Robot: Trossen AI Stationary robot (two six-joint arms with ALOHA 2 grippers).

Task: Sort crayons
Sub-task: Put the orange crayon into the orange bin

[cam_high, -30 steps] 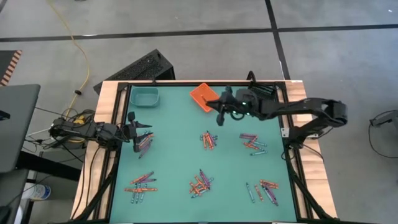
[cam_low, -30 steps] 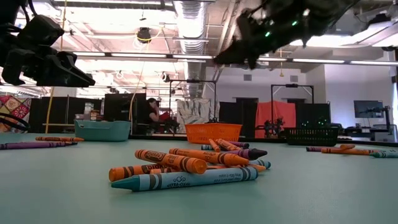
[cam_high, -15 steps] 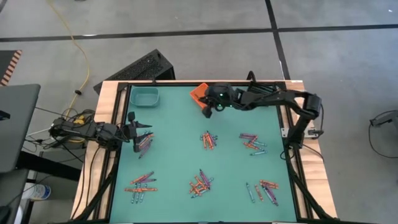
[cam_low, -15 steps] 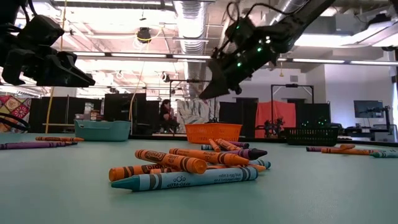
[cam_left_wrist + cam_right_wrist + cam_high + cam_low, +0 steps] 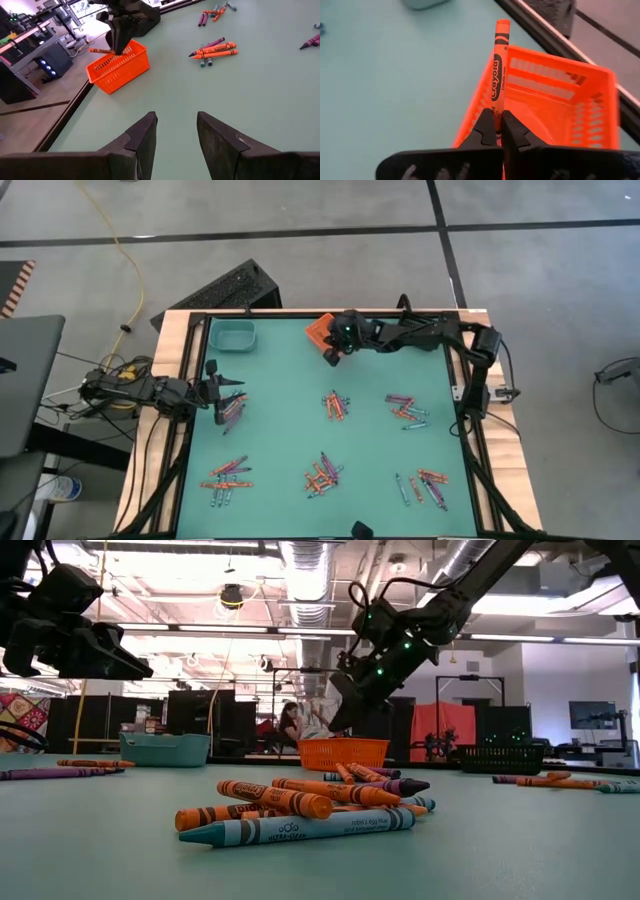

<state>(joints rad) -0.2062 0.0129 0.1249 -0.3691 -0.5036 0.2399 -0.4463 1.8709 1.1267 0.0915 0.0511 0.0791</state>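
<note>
High view – right end effector (image 5: 331,355): held at the near edge of the orange bin (image 5: 320,332), at about 12 o'clock on the bench (image 5: 290,410); finger state not readable here.
High view – left end effector (image 5: 222,393): parked at 9 o'clock, just beside a small crayon cluster (image 5: 234,409).
High view – crayons: further clusters are seen at centre (image 5: 337,405), at 3 o'clock (image 5: 405,410), at 5 o'clock (image 5: 425,486), at 6 o'clock (image 5: 322,476) and at 7 o'clock (image 5: 227,477).
High view – teal bin (image 5: 232,335): set at 11 o'clock, well apart from the orange bin.
Low view – right end effector (image 5: 335,723): hung above the orange bin (image 5: 344,753), fingers angled down.
Low view – crayons: a pile (image 5: 300,810) of orange, teal and purple sticks lies in the foreground; more lie at far left (image 5: 60,768) and far right (image 5: 550,780).
Low view – black bin (image 5: 504,758): seen far off at the right.
Low view – room: a person (image 5: 290,727) is seen behind the bench.
Left wrist view – left end effector (image 5: 175,140): fingers spread, nothing between them, bare bench ahead.
Left wrist view – orange bin (image 5: 120,67): the other arm's end effector (image 5: 119,47) is poised over it with an orange crayon (image 5: 100,50) crosswise at its tip.
Right wrist view – right end effector (image 5: 497,131): fingers pressed together, pinching one orange crayon (image 5: 498,70) at its lower end; the crayon stands straight out over the rim of the orange bin (image 5: 570,100).
</note>
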